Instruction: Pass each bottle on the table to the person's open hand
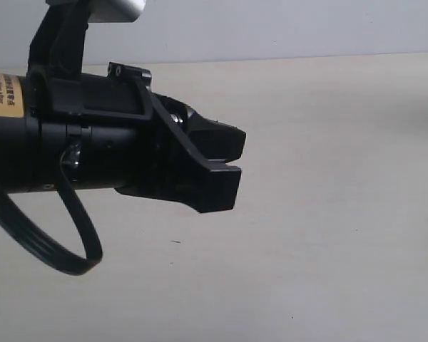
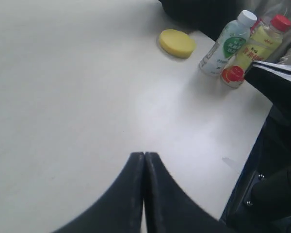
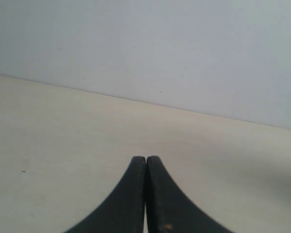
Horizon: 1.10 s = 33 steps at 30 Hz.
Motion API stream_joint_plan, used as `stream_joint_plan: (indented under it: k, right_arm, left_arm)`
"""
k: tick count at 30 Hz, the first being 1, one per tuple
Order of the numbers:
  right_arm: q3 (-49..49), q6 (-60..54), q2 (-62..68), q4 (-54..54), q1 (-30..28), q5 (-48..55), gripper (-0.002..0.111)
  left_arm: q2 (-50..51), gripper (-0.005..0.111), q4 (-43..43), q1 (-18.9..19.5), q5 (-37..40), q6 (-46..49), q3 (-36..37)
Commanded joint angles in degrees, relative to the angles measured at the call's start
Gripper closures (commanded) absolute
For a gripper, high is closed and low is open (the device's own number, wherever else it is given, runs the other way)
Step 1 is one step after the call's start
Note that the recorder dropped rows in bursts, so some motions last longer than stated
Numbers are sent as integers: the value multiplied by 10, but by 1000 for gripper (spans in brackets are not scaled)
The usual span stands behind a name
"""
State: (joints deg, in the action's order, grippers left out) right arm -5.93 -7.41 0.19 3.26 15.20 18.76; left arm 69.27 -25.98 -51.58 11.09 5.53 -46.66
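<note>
Two bottles stand together on the pale table (image 2: pixel 77 97) in the left wrist view: a small clear one with a green-white label (image 2: pixel 227 44) and a yellow one with a red cap (image 2: pixel 254 48). My left gripper (image 2: pixel 144 155) is shut and empty, well short of them over bare tabletop. My right gripper (image 3: pixel 146 158) is also shut and empty, and faces bare table (image 3: pixel 63 145) and a wall. In the exterior view a black gripper (image 1: pixel 225 166) reaches in from the left with its jaws together and nothing in them. The person's hand is out of view.
A round yellow sponge-like disc (image 2: pixel 177 42) lies on the table near the bottles. Dark arm hardware (image 2: pixel 276 97) runs along the table edge beside them. A black cable (image 1: pixel 57 242) loops under the arm in the exterior view. A pale wall (image 3: pixel 145 48) stands behind the table.
</note>
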Motion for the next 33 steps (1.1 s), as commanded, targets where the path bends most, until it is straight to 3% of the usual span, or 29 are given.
stream_joint_plan:
  k: [1,7,10,13,17,23,27,33]
  right_arm:
    - [1,-1,-2,-1,-2,-5,108]
    - [1,-1,-2,-1,-2,-5,108]
    - [1,-1,-2,-1,-2,-5,108]
    - [1,-1,-2,0,-2,-5,108]
    - [1,-1,-2,0,-2,-5,108]
    - [1,-1,-2,0,-2,-5,108]
    - [1,-1,-2,0,-2,-5,108]
    - [1,-1,-2,0,-2,-5,108]
  left_arm:
    - [-6,104,3,-4,8,-1,4]
    - [-8,104,5,-3,54,4,5]
    - [-35,104,3,24,62,4,28]
    - [-98,104,-13,92,69,2,75]
    - [-232,104,-13,219,77,2,168]
    - [-470,104,48,391,73,2,270]
    - [-575,104,61,455,46,2,321]
    - [-654,104,76,491,14,2,394]
